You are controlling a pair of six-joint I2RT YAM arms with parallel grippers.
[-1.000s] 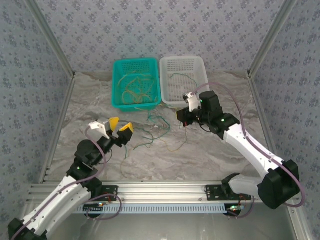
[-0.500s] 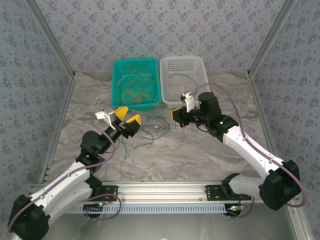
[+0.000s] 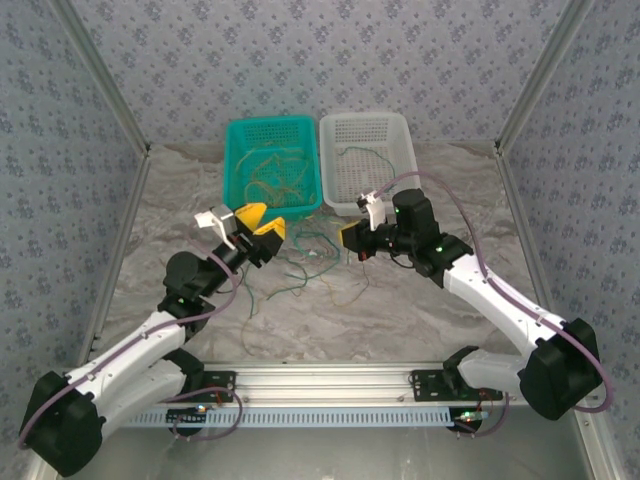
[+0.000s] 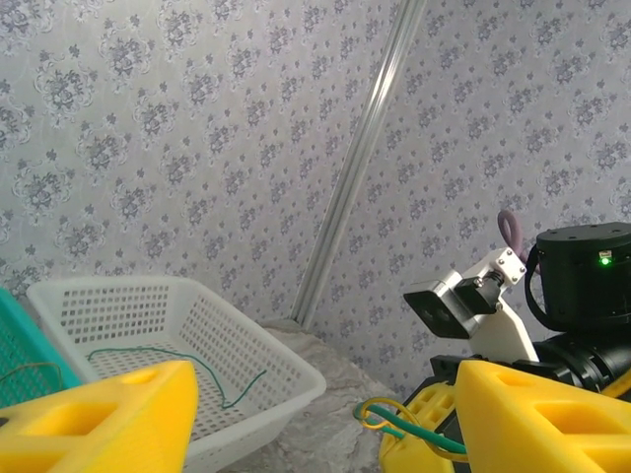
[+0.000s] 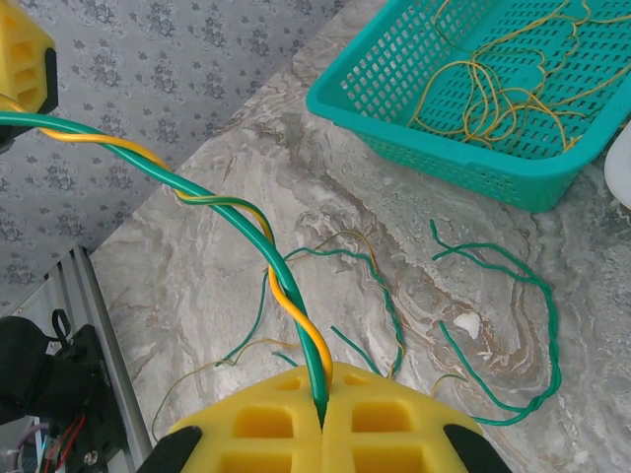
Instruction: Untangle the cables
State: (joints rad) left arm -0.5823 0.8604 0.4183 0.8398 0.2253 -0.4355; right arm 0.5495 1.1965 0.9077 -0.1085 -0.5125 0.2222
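Note:
My right gripper (image 5: 322,399) is shut on a green and a yellow cable twisted together (image 5: 237,212), held above the table. That pair runs up and left toward a yellow finger (image 5: 20,59) of my left gripper. In the left wrist view the pair's looped end (image 4: 394,419) hangs between my wide-apart fingers, close to the right one (image 4: 552,414). My left gripper (image 3: 262,225) is open, facing the right gripper (image 3: 347,237) across a short gap. More thin green and tan cables (image 3: 315,262) lie loose on the marble below.
A teal basket (image 3: 236,190) at the back holds several yellow cables (image 5: 503,94). Beside it, a white basket (image 3: 400,150) holds one green cable (image 4: 148,353). Metal frame posts and patterned walls close in both sides.
My left arm has reached forward and right, bringing its open jaws up to the right gripper, and the jaws have narrowed a little. The right gripper has shifted slightly left, still shut.

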